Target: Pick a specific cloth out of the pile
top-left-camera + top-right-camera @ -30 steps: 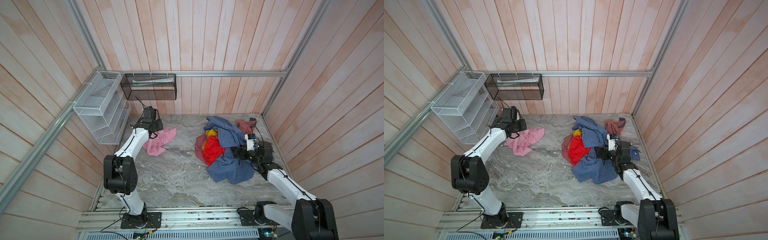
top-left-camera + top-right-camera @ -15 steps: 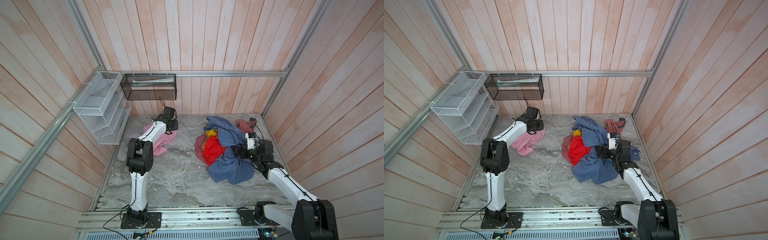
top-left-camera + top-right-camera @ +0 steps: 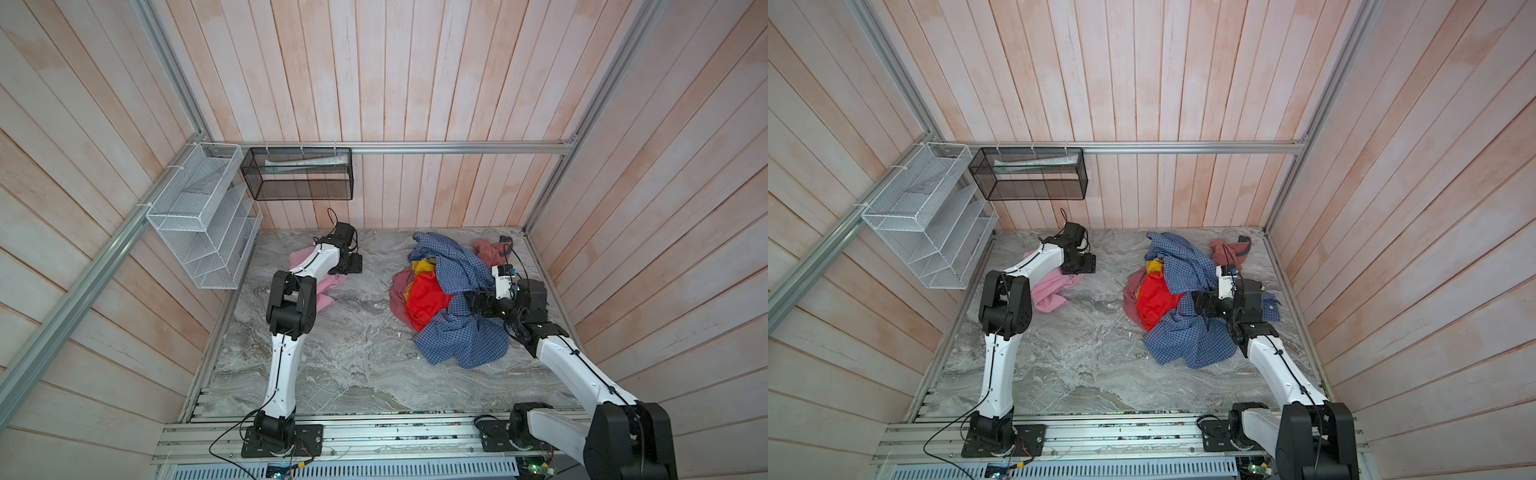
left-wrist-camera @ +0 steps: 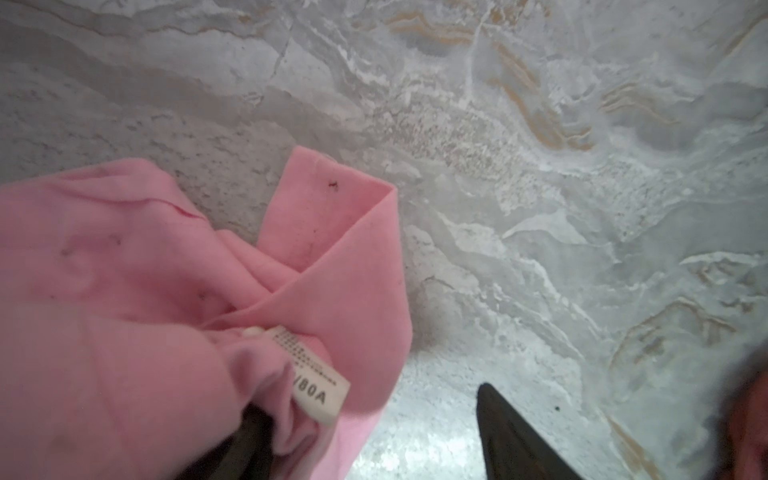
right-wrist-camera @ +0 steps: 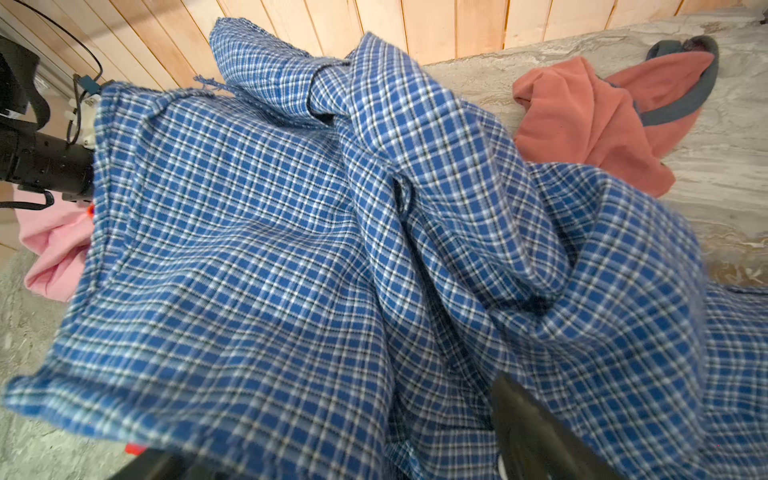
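Pink cloth (image 4: 145,291) on marble table (image 4: 540,166), apart from pile (image 3: 453,299); left gripper (image 4: 374,440) jaws spread; right gripper (image 5: 332,453) buried in checked shirt (image 5: 291,249), jaw state unclear.

White wire rack (image 3: 199,216), black mesh basket (image 3: 299,174)

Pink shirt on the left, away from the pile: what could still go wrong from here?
1. In the left wrist view the pink shirt drapes over one finger of the open left gripper; it may snag and drag when the arm retreats.
2. The right gripper sits in the blue checked shirt; pulling away could haul the pile across the table.
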You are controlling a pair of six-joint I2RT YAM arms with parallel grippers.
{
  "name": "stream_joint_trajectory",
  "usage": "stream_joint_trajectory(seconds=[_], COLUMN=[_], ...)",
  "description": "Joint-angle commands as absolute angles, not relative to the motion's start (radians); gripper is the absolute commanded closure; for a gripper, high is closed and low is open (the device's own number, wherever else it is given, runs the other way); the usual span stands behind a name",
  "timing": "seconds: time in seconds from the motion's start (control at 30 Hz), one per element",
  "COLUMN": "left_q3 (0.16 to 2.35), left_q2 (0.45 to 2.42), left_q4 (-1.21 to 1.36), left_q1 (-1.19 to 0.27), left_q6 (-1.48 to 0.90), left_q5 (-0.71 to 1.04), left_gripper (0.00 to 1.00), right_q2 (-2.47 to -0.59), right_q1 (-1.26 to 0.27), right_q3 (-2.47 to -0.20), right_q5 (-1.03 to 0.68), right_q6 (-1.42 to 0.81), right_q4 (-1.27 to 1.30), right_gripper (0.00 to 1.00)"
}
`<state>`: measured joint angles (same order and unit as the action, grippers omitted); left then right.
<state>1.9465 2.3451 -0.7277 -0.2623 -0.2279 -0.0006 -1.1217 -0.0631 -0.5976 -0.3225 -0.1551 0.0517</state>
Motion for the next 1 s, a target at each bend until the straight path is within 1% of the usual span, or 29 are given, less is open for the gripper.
stream_joint_trajectory(seconds=[0.0,0.07,0.23,0.33,0.37,0.47,0.53,0.67,0.8,0.97], left_q3=[1.953,1.965,2.022,2.025,2.026,2.015,2.003,1.938,1.868,1.925], left_q2=[2.396,2.417,2.477,2.489,2.492,2.492,2.488,2.429,2.298,2.163], left_q4=[-0.765,-0.777,-0.838,-0.835,-0.836,-0.836,-0.834,-0.786,-0.693,-0.675], left_q1=[-0.263,-0.262,-0.263,-0.262,-0.264,-0.265,-0.265,-0.264,-0.262,-0.252], left_q6=[-0.239,-0.242,-0.247,-0.231,-0.221,-0.212,-0.208,-0.212,-0.218,-0.228], left_q5=[-0.048,-0.075,-0.159,-0.182,-0.177,-0.167,-0.148,-0.091,-0.037,0.026], left_gripper=[0.28,0.33,0.50,0.57,0.63,0.88,1.00,1.00,1.00,1.00], right_q2=[-1.121,-1.118,-1.102,-1.091,-1.090,-1.082,-1.077,-1.070,-1.059,-1.058], right_q1=[-0.064,-0.064,-0.063,-0.063,-0.063,-0.064,-0.063,-0.062,-0.063,-0.063], right_q3=[-0.632,-0.636,-0.635,-0.634,-0.632,-0.630,-0.630,-0.626,-0.618,-0.612], right_q5=[-0.308,-0.307,-0.302,-0.298,-0.296,-0.288,-0.285,-0.275,-0.269,-0.274], right_q6=[-0.143,-0.142,-0.140,-0.139,-0.139,-0.137,-0.136,-0.135,-0.135,-0.138], right_q4=[0.033,0.032,0.023,0.018,0.017,0.014,0.013,0.011,0.018,0.034], right_gripper=[0.06,0.06,0.06,0.06,0.06,0.06,0.06,0.06,0.06,0.06])
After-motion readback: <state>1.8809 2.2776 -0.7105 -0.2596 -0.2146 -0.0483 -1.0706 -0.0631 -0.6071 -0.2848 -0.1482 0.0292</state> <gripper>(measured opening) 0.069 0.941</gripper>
